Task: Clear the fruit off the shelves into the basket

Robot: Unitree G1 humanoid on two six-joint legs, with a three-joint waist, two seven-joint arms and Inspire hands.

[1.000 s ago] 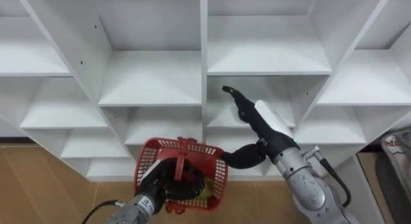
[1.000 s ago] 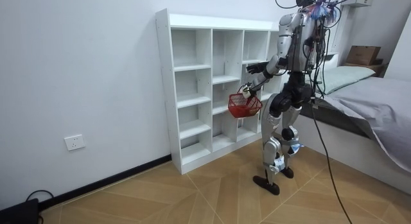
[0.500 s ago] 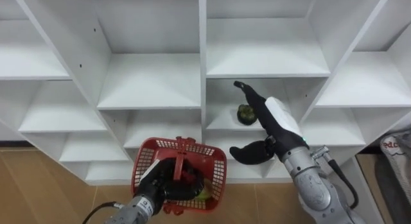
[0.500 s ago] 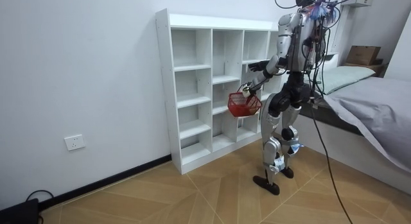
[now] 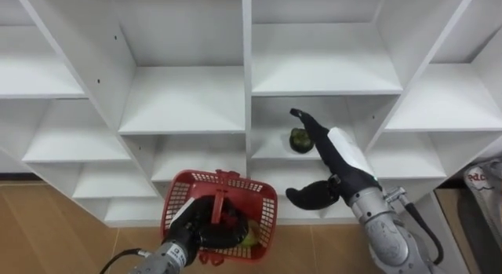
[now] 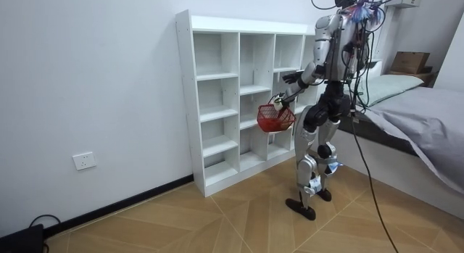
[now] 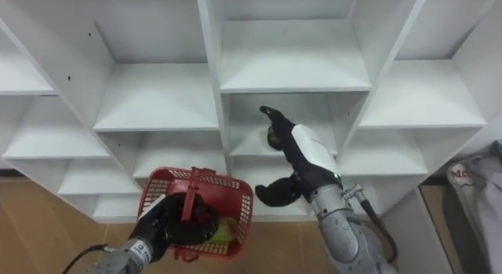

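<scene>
the right hand (image 5: 343, 155) has slid rightward over the last second, uncovering a dark green fruit (image 5: 298, 138) on the middle shelf (image 5: 271, 153) just beside its straight, spread fingers, so the fruit is not yet grasped. the left hand (image 5: 205, 227) stays curled round the handle of the red basket (image 5: 177, 192), held below that shelf with a yellow-green fruit (image 5: 249, 236) inside. the upright (image 5: 248, 85) stands close on the fruit's left, leaving room mostly straight in and out.
</scene>
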